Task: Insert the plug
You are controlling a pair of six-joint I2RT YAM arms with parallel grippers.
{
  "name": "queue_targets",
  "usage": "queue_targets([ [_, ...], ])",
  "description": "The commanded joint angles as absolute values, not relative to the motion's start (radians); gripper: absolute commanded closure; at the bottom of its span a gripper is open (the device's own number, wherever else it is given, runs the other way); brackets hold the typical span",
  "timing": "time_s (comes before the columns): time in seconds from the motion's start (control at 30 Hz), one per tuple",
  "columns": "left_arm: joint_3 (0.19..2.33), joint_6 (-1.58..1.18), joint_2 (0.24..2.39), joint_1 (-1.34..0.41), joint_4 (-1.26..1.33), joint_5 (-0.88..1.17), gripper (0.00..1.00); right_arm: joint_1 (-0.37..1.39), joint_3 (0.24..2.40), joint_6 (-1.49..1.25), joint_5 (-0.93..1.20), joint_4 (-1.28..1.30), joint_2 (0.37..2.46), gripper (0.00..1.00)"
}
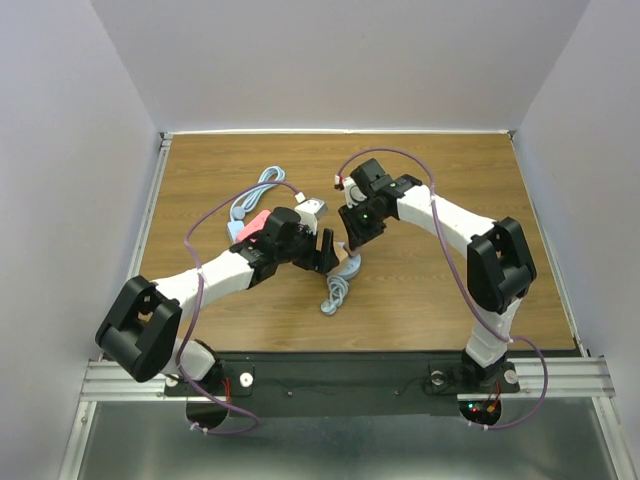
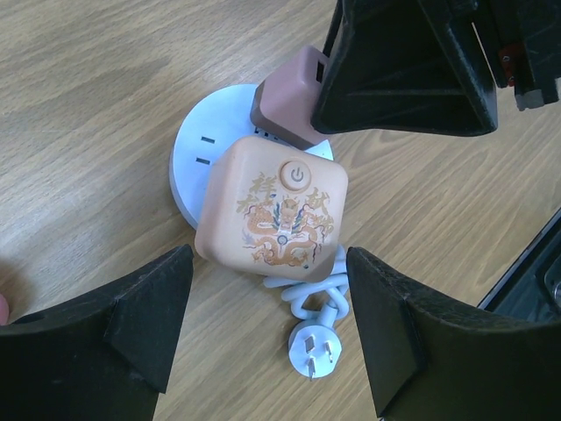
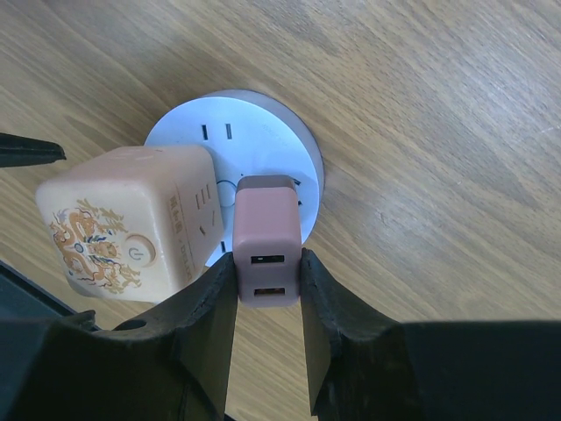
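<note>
One pink charger (image 3: 266,224) is pinched in the right pincer (image 3: 266,270), its far end over the round white socket (image 3: 263,118) on the worktop (image 3: 438,132); the left pincer (image 2: 267,259) is spread, the peach cube (image 2: 276,210) seen just beyond its fingertips.

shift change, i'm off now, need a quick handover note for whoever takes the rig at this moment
Right gripper: shut on the charger.
Left gripper: open, straddling the cube, not gripping it.
Things: the charger stands upright on the white socket disc, right beside the cube, which also sits on the disc. A loose cable plug lies beside the cube.
Done: charger grasped and at the disc.
Left: its prongs are hidden, so check it is seated, push home if not, then release.
</note>
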State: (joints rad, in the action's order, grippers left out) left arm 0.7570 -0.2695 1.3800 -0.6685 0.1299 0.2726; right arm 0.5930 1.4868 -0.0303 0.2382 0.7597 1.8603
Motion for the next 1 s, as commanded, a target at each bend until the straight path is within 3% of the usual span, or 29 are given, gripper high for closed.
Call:
queue_targets([
  [0.0, 0.775, -0.253, 1.387, -0.68, 0.141, 0.281, 0.19, 0.617, 1.52, -0.011, 0.259, 0.765, 1.917, 1.0],
  [0.6, 0.775, -0.241, 1.437, -0.696, 0.141, 0.27, 0.25, 0.658, 1.566, -0.011, 0.244, 0.775, 1.977, 1.0],
  [0.97, 0.776, -0.238, 1.454, -0.704, 0.138, 0.259, 0.42, 0.689, 1.52, 0.021, 0.245, 0.773, 1.967, 0.99],
])
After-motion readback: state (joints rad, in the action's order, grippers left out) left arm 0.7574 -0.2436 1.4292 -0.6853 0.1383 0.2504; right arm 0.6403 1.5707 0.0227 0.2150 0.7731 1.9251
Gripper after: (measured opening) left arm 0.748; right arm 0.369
